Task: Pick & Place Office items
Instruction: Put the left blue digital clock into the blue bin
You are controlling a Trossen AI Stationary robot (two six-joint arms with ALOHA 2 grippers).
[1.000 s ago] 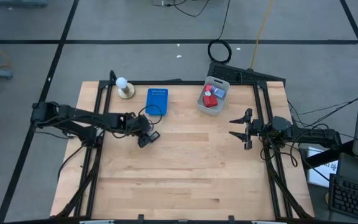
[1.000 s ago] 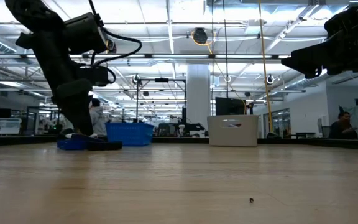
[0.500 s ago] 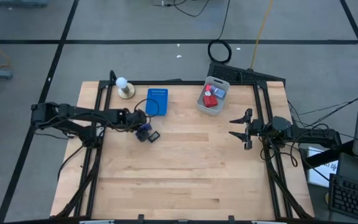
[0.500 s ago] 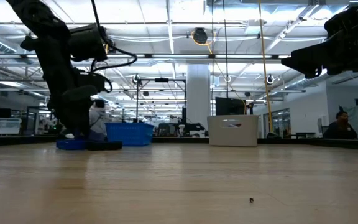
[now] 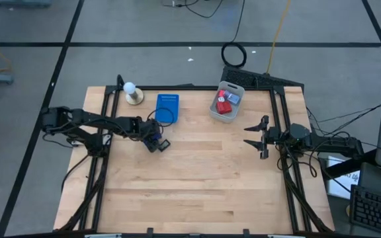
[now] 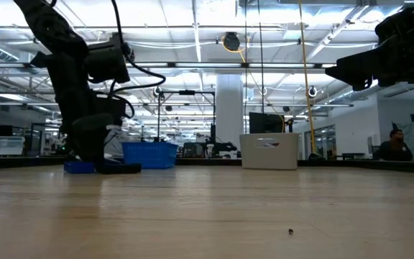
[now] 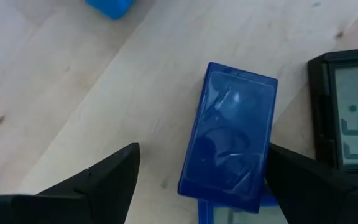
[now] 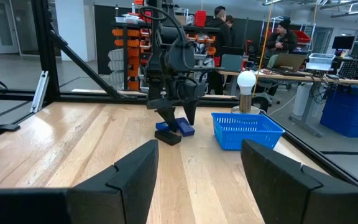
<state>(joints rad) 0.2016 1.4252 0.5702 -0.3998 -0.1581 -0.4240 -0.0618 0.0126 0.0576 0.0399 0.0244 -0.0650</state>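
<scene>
Wooden table [image 5: 197, 178] in the high view carries a blue basket [image 5: 167, 108] near its far edge. The left tool [image 5: 152, 141] sits just beside the basket, on its near side, over small dark items [image 5: 163, 143]. A grey bin [image 5: 227, 101] of red and blue office items stands well apart from the basket, toward the right arm. The right tool [image 5: 256, 137] hovers near that bin, fingers apart and empty.

Low view: the left arm [image 6: 85, 86] comes down beside the blue basket [image 6: 149, 153].

Left wrist view: a dark-blue rectangle [image 7: 230, 137] lies on the table between the spread fingers [image 7: 98, 180], unclamped; a grey display piece [image 7: 347, 118] lies just beside it.

Right wrist view: the left tool [image 8: 180, 118] stands over dark-blue pieces [image 8: 174, 130] beside the basket [image 8: 247, 129].
</scene>
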